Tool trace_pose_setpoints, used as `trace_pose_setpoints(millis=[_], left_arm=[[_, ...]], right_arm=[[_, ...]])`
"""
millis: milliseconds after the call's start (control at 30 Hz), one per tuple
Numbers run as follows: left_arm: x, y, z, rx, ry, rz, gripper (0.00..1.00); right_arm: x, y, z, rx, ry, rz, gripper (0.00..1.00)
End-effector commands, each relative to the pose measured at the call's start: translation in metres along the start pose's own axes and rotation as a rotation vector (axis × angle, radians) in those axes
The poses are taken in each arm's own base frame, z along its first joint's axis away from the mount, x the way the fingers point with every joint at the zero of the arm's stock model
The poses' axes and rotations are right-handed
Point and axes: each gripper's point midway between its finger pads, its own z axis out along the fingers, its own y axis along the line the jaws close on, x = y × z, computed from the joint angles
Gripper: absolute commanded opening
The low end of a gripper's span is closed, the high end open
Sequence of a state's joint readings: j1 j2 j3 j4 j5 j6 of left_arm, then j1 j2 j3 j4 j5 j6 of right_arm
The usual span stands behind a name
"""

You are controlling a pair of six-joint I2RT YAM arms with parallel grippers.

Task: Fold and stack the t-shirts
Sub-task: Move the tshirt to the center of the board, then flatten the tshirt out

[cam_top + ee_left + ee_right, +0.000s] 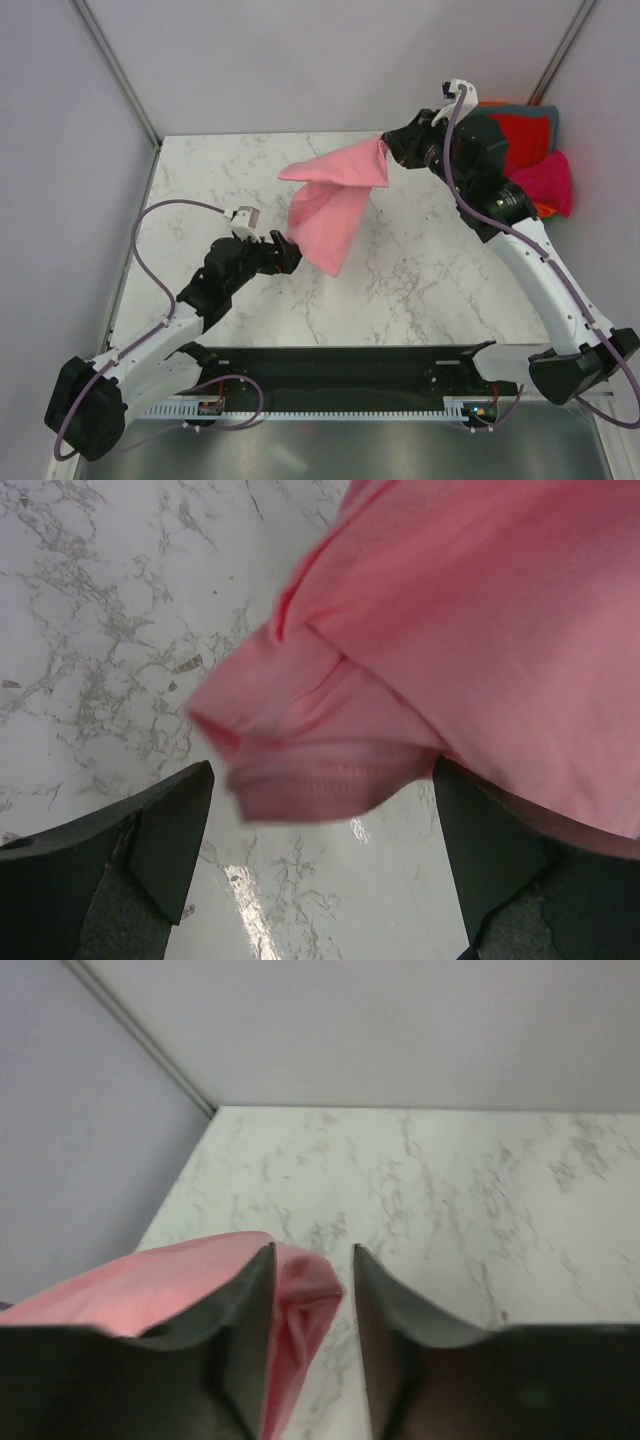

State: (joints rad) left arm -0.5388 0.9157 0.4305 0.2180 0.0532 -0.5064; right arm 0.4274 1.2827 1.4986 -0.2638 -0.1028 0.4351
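A light salmon-pink t-shirt [330,210] hangs in the air over the middle of the marble table [420,270]. Its top corner is at my right gripper [388,150]. In the right wrist view the jaws [312,1248] stand a little apart. The cloth [300,1305] lies against the left finger, and table shows between it and the right finger. My left gripper [290,250] is wide open beside the shirt's lower part. In the left wrist view the blurred hem [320,780] hangs just in front of that gripper [322,770], touching neither finger.
A pile of other t-shirts lies at the back right corner: red [520,130], magenta [548,180], a teal-grey edge [520,108] and a bit of orange [543,209]. Grey walls close the table at the back and both sides.
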Motion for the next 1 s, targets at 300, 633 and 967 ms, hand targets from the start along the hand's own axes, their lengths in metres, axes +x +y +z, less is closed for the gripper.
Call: trace_pose_setpoints(millis=[300,633,967], left_arm=[[0.002,0.039,0.01,-0.219,0.023,0.003,0.98],[0.015,0.068,0.015,-0.393,0.092,-0.016,0.97],[0.034,0.107,0.017,-0.574,0.206,-0.094,0.79]], right_arm=[[0.167,-0.126,-0.028,0.392,0.33,-0.076,0.76],[0.234,-0.063,0.001,0.079,0.515,-0.123,0.59],[0.319,-0.039,0.019,0.123,0.649,-0.132,0.55]])
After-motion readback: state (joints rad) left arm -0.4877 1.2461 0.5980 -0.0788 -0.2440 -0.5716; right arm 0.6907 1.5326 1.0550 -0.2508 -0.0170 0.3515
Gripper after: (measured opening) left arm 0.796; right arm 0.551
